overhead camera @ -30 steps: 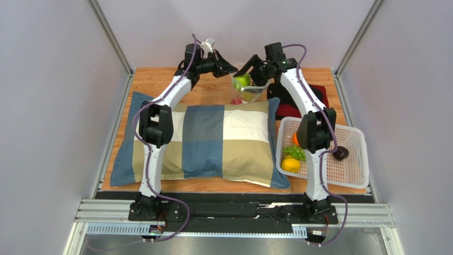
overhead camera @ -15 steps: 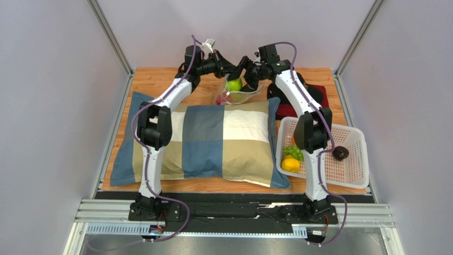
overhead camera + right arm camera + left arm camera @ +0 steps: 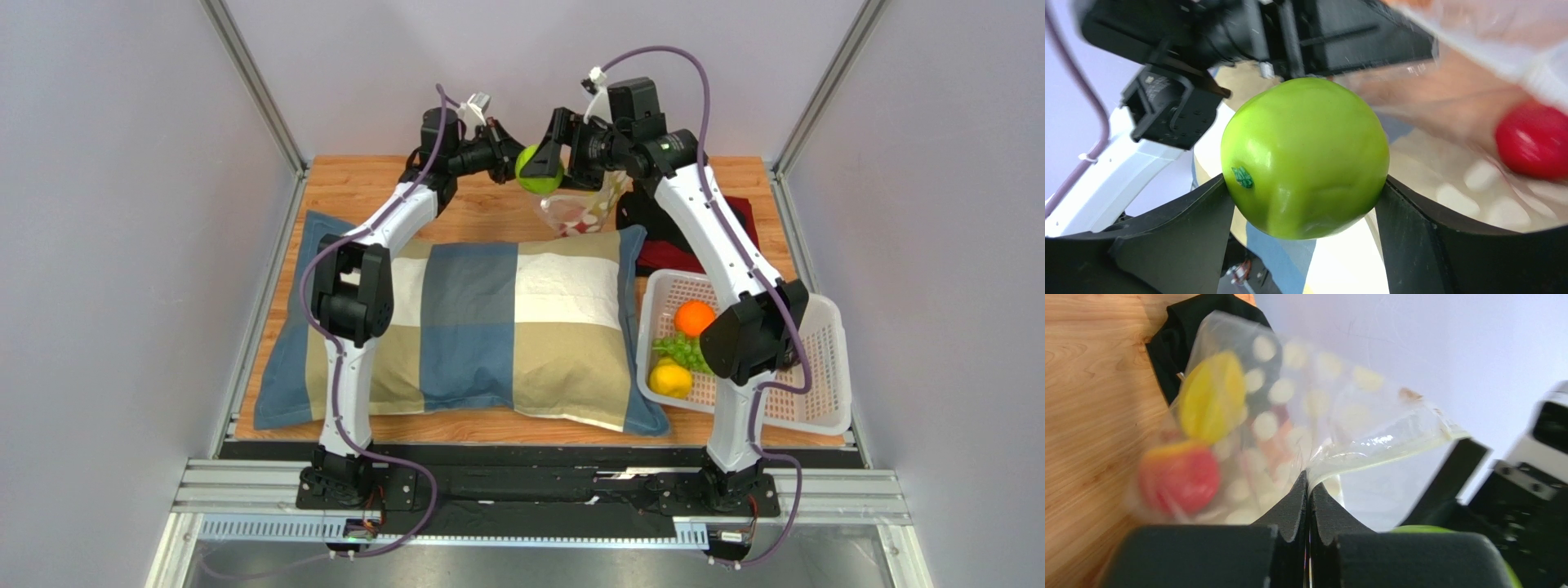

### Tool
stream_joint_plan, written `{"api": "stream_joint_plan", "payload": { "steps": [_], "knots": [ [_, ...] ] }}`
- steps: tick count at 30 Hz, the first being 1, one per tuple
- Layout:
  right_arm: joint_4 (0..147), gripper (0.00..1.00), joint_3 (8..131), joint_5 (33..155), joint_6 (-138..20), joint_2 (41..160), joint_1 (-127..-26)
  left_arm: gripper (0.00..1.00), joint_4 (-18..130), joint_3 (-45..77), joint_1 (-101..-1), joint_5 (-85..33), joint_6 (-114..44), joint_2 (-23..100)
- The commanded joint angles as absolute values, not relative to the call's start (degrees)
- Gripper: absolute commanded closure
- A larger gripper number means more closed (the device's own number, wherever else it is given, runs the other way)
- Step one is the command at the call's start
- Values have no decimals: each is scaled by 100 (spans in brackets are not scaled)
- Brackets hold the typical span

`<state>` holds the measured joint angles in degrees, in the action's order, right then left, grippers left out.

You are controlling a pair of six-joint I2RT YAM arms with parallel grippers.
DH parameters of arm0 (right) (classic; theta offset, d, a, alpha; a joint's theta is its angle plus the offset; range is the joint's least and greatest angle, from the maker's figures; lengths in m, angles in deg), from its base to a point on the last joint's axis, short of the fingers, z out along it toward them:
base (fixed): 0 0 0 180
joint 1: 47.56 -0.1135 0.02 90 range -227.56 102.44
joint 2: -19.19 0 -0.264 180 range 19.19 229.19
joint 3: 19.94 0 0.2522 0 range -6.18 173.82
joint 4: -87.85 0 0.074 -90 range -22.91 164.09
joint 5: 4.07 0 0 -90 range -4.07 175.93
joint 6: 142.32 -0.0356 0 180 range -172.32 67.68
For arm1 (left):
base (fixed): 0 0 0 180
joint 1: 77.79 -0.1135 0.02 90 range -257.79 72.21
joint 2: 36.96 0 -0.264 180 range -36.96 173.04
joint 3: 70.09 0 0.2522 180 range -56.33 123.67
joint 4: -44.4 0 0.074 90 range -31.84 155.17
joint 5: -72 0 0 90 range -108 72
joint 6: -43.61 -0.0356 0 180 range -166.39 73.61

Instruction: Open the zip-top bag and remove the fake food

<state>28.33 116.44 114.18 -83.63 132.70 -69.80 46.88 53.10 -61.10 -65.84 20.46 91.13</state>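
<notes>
The zip-top bag [image 3: 1339,410] is made of thin clear plastic, glossy and crinkled, and is printed with matt white dots. The green apple [image 3: 1303,156] is finished in smooth, shiny plastic, and highlights are caught on its skin. The fingers [image 3: 1168,239] are finished in matt black with a fine grain. The table [image 3: 356,184] is surfaced in pale, smooth wood. The pillow [image 3: 515,325] is covered in soft matt cloth, and the basket [image 3: 824,380] is formed of white perforated plastic.

Arms: left arm [image 3: 347,368] and right arm [image 3: 709,227], smooth white tubular shells
Joints: chunky black joint housings [image 3: 356,294]
Cables: thin purple cables [image 3: 662,49] along both arms
Claws: left claw [image 3: 1309,505] and right claw [image 3: 1304,184], matte black wedge-shaped fingers
Bases: black base blocks [image 3: 356,484], near edge
</notes>
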Motion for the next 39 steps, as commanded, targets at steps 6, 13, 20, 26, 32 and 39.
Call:
{"api": "stream_joint_plan", "payload": {
  "steps": [6, 13, 20, 26, 32, 39],
  "knots": [
    [3471, 91, 11845, 11448, -8165, 12949, -6813, 100, 4648, 5721, -6241, -6502, 2163, 9118],
    [3852, 92, 11071, 11778, -9109, 12370, -6656, 100, 4595, 5995, -6390, -6424, 2287, 9259],
    [1489, 91, 10467, 10089, -8300, 11571, -6031, 100, 4507, 6083, -6443, -6336, 2374, 9390],
    [722, 84, 8191, 8849, -7939, 10271, -5592, 100, 4349, 5977, -6505, -6309, 2436, 9548],
    [510, 66, 6467, 8181, -8001, 9399, -4872, 100, 4208, 5968, -6549, -6265, 2603, 9689],
    [352, 3, 6377, 7890, -7825, 9468, -4449, 100, 4156, 6030, -6549, -6344, 2647, 9681]
  ]
}}
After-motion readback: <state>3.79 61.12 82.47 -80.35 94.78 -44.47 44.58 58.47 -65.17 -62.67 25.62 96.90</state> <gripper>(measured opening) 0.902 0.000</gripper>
